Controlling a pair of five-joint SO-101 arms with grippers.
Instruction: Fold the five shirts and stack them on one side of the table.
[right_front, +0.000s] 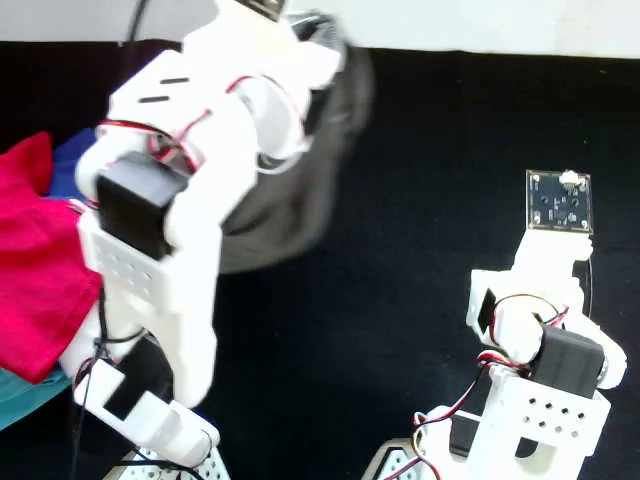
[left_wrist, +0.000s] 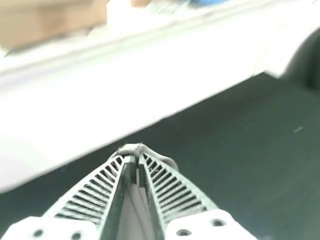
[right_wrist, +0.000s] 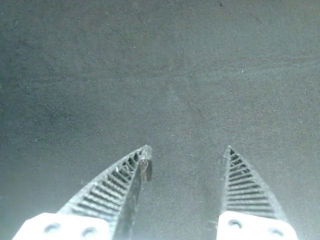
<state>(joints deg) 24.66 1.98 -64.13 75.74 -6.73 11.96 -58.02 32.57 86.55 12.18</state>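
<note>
**Dark shirt aloft at the left arm, right gripper wide over bare table**

High view: the left arm (right_front: 170, 250) stands tall at the near left. A dark shirt (right_front: 300, 170) hangs off the table from the arm's upper end, draped against its right side. A red shirt (right_front: 40, 270) lies at the table's left edge, just beside the arm. Blue cloth (right_front: 70, 160) shows behind it and teal cloth (right_front: 25, 400) under its near corner. The right arm (right_front: 540, 370) sits at the near right, well apart from all the cloth, over the black table (right_front: 450, 130).

Left wrist view: the left gripper (left_wrist: 132, 152) has its fingers pressed almost together, with a thin dark sliver between them. A blurred piece of the dark shirt shows at the frame's edge.

Right wrist view: the right gripper (right_wrist: 187, 150) has its jaws spread wide, holds nothing, and has bare table beyond its tips.
</note>
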